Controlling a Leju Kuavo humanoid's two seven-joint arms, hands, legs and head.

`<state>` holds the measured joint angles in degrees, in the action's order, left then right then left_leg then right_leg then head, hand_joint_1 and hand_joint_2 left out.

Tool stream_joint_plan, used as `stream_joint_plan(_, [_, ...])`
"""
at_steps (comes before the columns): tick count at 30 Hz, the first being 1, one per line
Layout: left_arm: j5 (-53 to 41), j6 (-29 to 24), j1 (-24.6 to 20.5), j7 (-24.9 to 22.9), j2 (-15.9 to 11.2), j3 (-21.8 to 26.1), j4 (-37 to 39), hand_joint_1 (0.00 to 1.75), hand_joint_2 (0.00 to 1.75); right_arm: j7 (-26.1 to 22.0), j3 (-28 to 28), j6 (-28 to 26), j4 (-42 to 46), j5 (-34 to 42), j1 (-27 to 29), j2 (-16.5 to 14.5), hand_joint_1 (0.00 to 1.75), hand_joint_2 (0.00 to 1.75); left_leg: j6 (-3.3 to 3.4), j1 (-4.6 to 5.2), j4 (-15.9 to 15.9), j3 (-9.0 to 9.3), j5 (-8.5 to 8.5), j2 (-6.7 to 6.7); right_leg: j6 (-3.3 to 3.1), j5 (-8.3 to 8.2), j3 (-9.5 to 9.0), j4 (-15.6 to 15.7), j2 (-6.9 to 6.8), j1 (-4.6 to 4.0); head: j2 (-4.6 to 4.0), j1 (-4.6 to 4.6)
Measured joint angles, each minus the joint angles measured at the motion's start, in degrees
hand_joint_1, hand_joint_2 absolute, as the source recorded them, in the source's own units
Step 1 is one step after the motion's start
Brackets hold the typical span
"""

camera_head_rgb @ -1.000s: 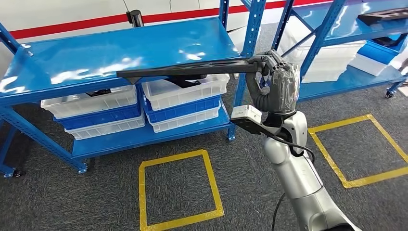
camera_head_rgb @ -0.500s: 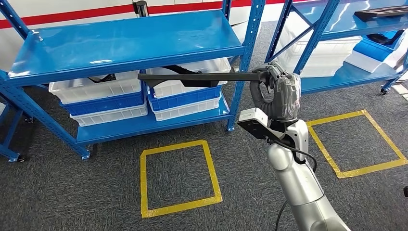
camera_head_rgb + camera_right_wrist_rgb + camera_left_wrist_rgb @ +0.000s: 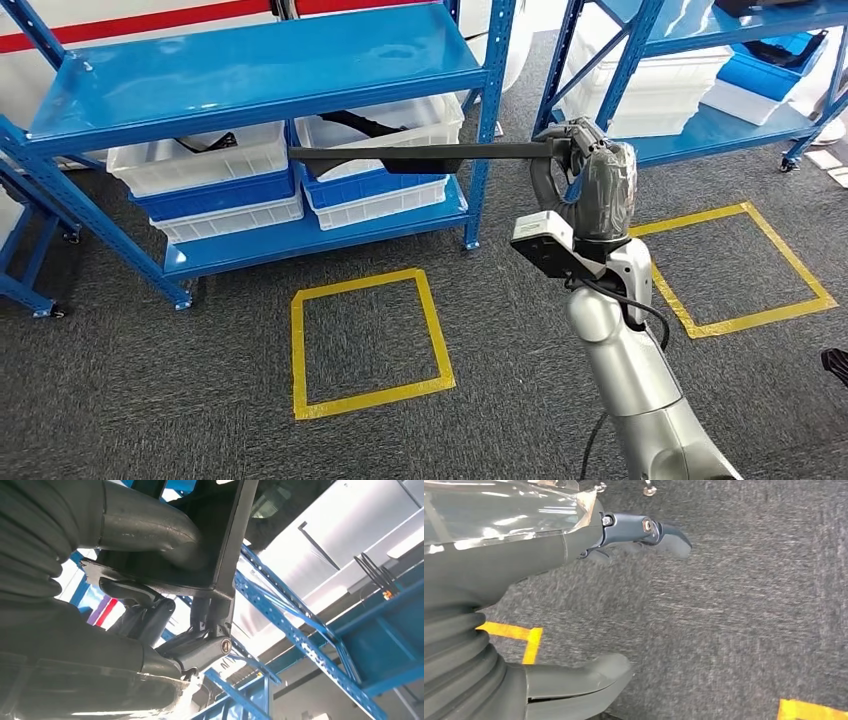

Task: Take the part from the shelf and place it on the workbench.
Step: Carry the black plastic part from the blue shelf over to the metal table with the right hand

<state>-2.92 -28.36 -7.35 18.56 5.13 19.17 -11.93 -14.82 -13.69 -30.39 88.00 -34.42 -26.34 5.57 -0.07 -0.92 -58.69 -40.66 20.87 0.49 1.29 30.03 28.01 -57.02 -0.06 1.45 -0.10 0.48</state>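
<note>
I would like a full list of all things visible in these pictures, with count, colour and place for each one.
part: one, black, long and flat, held level in front of the middle shelf.
shelf racks: three, blue, middle one behind the part, one at the right, one partly seen at the far left edge.
bins: several, white and blue, stacked on the lower levels of the racks.
floor squares: two, yellow tape, on the grey carpet before the racks.
wall stripe: one, red, behind the middle rack.
right hand: one, grey, grips the part's end; its fingers wrap the part.
left hand: one, grey, holds nothing, hangs over the carpet.
</note>
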Motion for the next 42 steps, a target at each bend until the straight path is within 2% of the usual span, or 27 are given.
stream_joint_plan(1, [0.21, -0.01, 0.24, 0.25, 0.01, 0.24, 0.02, 0.00, 1.75, -0.10, -0.04, 0.10, -0.39, 0.09, -0.43, -0.08, 1.75, 1.75, -0.21, -0.12, -2.18, -0.73, 2.62, -0.08, -0.67, -0.68, 0.62, -0.02, -0.09, 0.15, 0.00, -0.11])
stream_joint_plan(3, [0.47, -0.01, 0.47, 0.66, -0.01, 0.61, 0.02, 0.00, 1.75, -0.19, -0.16, 0.22, -1.08, 0.13, -1.16, -0.24, 1.75, 1.75, -0.46, -0.20, -9.96, -2.59, 8.95, -0.32, -1.47, -1.98, 2.02, -0.13, -0.19, -0.14, -0.01, -0.26])
stream_joint_plan(4, [0.55, -0.01, 0.50, 0.79, -0.02, 0.75, 0.02, 0.00, 1.75, -0.20, -0.21, 0.25, -1.39, 0.15, -1.43, -0.31, 1.75, 1.75, -0.52, -0.20, -13.88, -3.25, 10.73, -0.41, -1.56, -2.57, 2.82, -0.22, -0.22, -0.32, -0.01, -0.29])
stream_joint_plan(5, [0.59, -0.01, 0.52, 0.87, -0.01, 0.84, 0.02, 0.00, 1.75, -0.22, -0.23, 0.26, -1.70, 0.16, -1.64, -0.36, 1.75, 1.75, -0.51, -0.21, -16.44, -3.21, 11.10, -0.46, -1.54, -3.10, 3.65, -0.36, -0.26, -0.45, -0.01, -0.29])
stream_joint_plan(7, [0.64, -0.01, 0.55, 0.98, 0.02, 0.92, 0.02, 0.00, 1.75, -0.26, -0.27, 0.27, -2.18, 0.19, -1.95, -0.47, 1.75, 1.75, -0.27, -0.21, -15.28, -0.30, 8.84, -0.47, -1.35, -3.93, 5.17, -0.79, -0.29, -0.57, -0.01, -0.31])
stream_joint_plan(9, [0.67, -0.01, 0.53, 1.03, 0.00, 0.94, 0.01, 0.00, 1.75, -0.28, -0.32, 0.27, -2.44, 0.19, -2.20, -0.50, 1.75, 1.75, 0.18, -0.17, -8.78, 4.89, 7.18, -0.62, -0.99, -4.47, 6.16, -1.19, -0.25, -0.64, -0.01, -0.32])
stream_joint_plan(10, [0.67, -0.01, 0.51, 1.04, -0.02, 0.95, -0.01, 0.00, 1.75, -0.28, -0.34, 0.28, -2.52, 0.17, -2.32, -0.50, 1.75, 1.75, 0.41, -0.08, -5.24, 7.32, 7.44, -0.75, -0.73, -4.76, 6.45, -1.35, -0.25, -0.75, 0.00, -0.27])
stream_joint_plan(12, [0.67, -0.02, 0.50, 1.09, -0.02, 0.98, -0.02, 0.00, 1.75, -0.35, -0.41, 0.29, -2.73, 0.15, -2.62, -0.51, 1.75, 1.75, 0.90, 0.27, -0.56, 10.25, 8.26, -0.98, 0.14, -5.48, 6.91, -1.48, -0.28, -0.89, 0.00, -0.16])
stream_joint_plan(14, [0.68, -0.03, 0.55, 1.11, 0.01, 1.03, -0.02, 0.00, 1.75, -0.41, -0.49, 0.29, -2.91, 0.18, -2.83, -0.53, 1.75, 1.75, 1.39, 0.57, 0.20, 10.26, 8.01, -0.94, 0.92, -6.15, 7.21, -1.39, -0.29, -0.88, -0.01, -0.13])
stream_joint_plan(16, [0.73, -0.03, 0.53, 1.14, 0.08, 1.10, -0.02, 0.00, 1.75, -0.43, -0.52, 0.29, -3.09, 0.24, -2.94, -0.52, 1.75, 1.75, 2.14, 0.46, 0.67, 9.84, 7.22, -0.62, 1.10, -5.28, 7.90, -2.19, -0.23, -0.88, -0.01, -0.11])
stream_joint_plan(18, [0.85, -0.03, 0.48, 1.27, 0.14, 1.30, -0.03, 0.00, 1.75, -0.45, -0.54, 0.29, -3.32, 0.30, -3.16, -0.52, 1.75, 1.75, 2.84, 0.31, 0.95, 8.89, 6.22, -0.34, 0.71, -1.90, 9.50, -5.91, -0.15, -0.83, -0.01, 0.01])
stream_joint_plan(20, [1.05, -0.05, 0.47, 1.50, 0.14, 1.61, -0.04, 0.00, 1.75, -0.46, -0.58, 0.29, -3.63, 0.37, -3.37, -0.57, 1.75, 1.75, 3.08, 0.35, 0.89, 7.58, 5.25, -0.30, 0.42, 2.13, 11.56, -12.55, -0.10, -0.74, -0.01, 0.09])
stream_joint_plan(22, [1.20, -0.09, 0.50, 1.70, 0.16, 1.87, -0.03, 0.00, 1.75, -0.50, -0.66, 0.29, -4.10, 0.40, -3.58, -0.73, 1.75, 1.75, 3.02, 0.36, 0.83, 6.17, 4.18, -0.23, 0.99, 3.71, 12.39, -17.87, -0.10, -0.62, -0.01, 0.09])
stream_joint_plan(24, [1.45, -0.20, 0.51, 1.86, 0.28, 2.08, -0.03, 0.00, 1.75, -0.62, -0.79, 0.29, -4.74, 0.31, -4.06, -1.14, 1.75, 1.75, 2.77, 0.34, 0.72, 4.78, 3.12, -0.15, 2.27, 1.69, 10.01, -16.80, -0.10, -0.48, -0.01, 0.08])
stream_joint_plan(26, [1.82, -0.39, 0.51, 1.97, 0.43, 2.40, -0.04, 0.00, 1.75, -0.81, -1.00, 0.29, -5.40, 0.15, -4.93, -1.77, 1.75, 1.75, 2.24, 0.38, 0.52, 3.64, 2.19, -0.11, 2.95, -0.50, 4.66, -9.37, -0.10, -0.30, -0.01, 0.08])
stream_joint_plan(28, [2.09, -0.63, 0.51, 2.09, 0.50, 2.82, -0.04, 0.00, 1.75, -1.01, -1.26, 0.29, -5.98, -0.11, -5.96, -2.53, 1.75, 1.75, 1.61, 0.50, 0.47, 2.88, 1.12, -0.06, 2.32, -0.09, 0.41, -2.22, 0.10, -0.70, 0.00, 0.01])
stream_joint_plan(29, [2.20, -0.74, 0.53, 2.16, 0.51, 3.04, -0.03, 0.00, 1.75, -1.09, -1.39, 0.29, -6.26, -0.25, -6.46, -2.87, 1.75, 1.75, 1.34, 0.55, 0.61, 2.61, 0.50, -0.03, 1.85, 0.43, -0.34, -0.56, 0.19, -1.04, 0.00, -0.03])
stream_joint_plan(30, [2.29, -0.85, 0.61, 2.24, 0.54, 3.24, -0.03, 0.00, 1.75, -1.15, -1.51, 0.29, -6.59, -0.40, -6.86, -3.18, 1.75, 1.75, 1.07, 0.58, 0.81, 2.42, -0.14, -0.05, 1.39, 0.39, -0.26, 0.10, 0.26, -1.31, 0.00, -0.08])
stream_joint_plan(31, [2.43, -0.93, 0.75, 2.36, 0.54, 3.44, -0.01, 0.00, 1.75, -1.24, -1.62, 0.31, -7.06, -0.54, -7.29, -3.45, 1.75, 1.75, 0.81, 0.50, 0.89, 2.09, -0.37, -0.13, 0.89, -0.02, 0.11, 0.14, 0.20, -0.96, -0.01, -0.08])
stream_joint_plan(32, [2.58, -0.98, 0.94, 2.47, 0.56, 3.59, 0.00, 0.00, 1.75, -1.31, -1.76, 0.34, -7.59, -0.66, -7.69, -3.75, 1.75, 1.75, 0.52, 0.44, 0.46, 1.65, 0.44, -0.24, 0.25, -0.54, 0.63, 0.15, 0.13, -0.71, 0.00, -0.14])
stream_joint_plan(33, [2.76, -1.01, 1.12, 2.60, 0.57, 3.74, 0.01, 0.00, 1.75, -1.39, -1.88, 0.37, -8.15, -0.78, -8.11, -4.08, 1.75, 1.75, 0.23, 0.37, -0.90, 1.03, 2.35, -0.35, -0.55, -1.16, 1.22, 0.17, 0.05, -0.40, 0.00, -0.20])
stream_joint_plan(35, [3.01, -1.02, 1.36, 2.87, 0.58, 4.15, 0.02, 0.00, 1.75, -1.58, -2.14, 0.43, -9.25, -0.97, -9.09, -4.79, 1.75, 1.75, -0.23, 0.26, -6.99, -0.56, 8.47, -0.52, -1.67, -2.44, 2.70, 0.06, -0.05, -0.35, 0.00, -0.35])
stream_joint_plan(36, [3.06, -1.03, 1.40, 3.00, 0.58, 4.39, 0.02, 0.00, 1.75, -1.69, -2.24, 0.43, -9.76, -1.04, -9.55, -5.12, 1.75, 1.75, -0.40, 0.22, -10.82, -1.19, 10.81, -0.55, -1.95, -3.08, 3.47, -0.03, -0.09, -0.49, -0.01, -0.35])
stream_joint_plan(37, [3.09, -1.04, 1.42, 3.15, 0.57, 4.62, 0.02, 0.00, 1.75, -1.80, -2.37, 0.43, -10.28, -1.10, -9.96, -5.41, 1.75, 1.75, -0.53, 0.19, -13.94, -1.43, 11.71, -0.58, -1.95, -3.67, 4.30, -0.13, -0.12, -0.61, -0.01, -0.37])
stream_joint_plan(39, [3.22, -1.10, 1.42, 3.58, 0.59, 4.92, 0.02, 0.00, 1.75, -1.95, -2.62, 0.41, -11.08, -1.29, -10.43, -5.89, 1.75, 1.75, -0.54, 0.14, -15.22, 0.26, 9.21, -0.59, -1.80, -4.67, 5.97, -0.44, -0.13, -0.75, -0.01, -0.37])
stream_joint_plan(40, [3.34, -1.12, 1.41, 3.88, 0.60, 5.03, 0.02, 0.00, 1.75, -1.99, -2.73, 0.39, -11.32, -1.42, -10.53, -6.07, 1.75, 1.75, -0.40, 0.13, -13.23, 2.29, 7.34, -0.61, -1.66, -5.07, 6.70, -0.63, -0.12, -0.78, -0.01, -0.38])
stream_joint_plan(42, [3.68, -1.13, 1.39, 4.55, 0.59, 5.24, 0.00, 0.00, 1.75, -2.01, -2.87, 0.37, -11.54, -1.71, -10.68, -6.35, 1.75, 1.75, 0.06, 0.27, -5.81, 7.86, 6.85, -0.71, -1.23, -5.78, 7.70, -0.96, -0.12, -0.99, -0.01, -0.35])
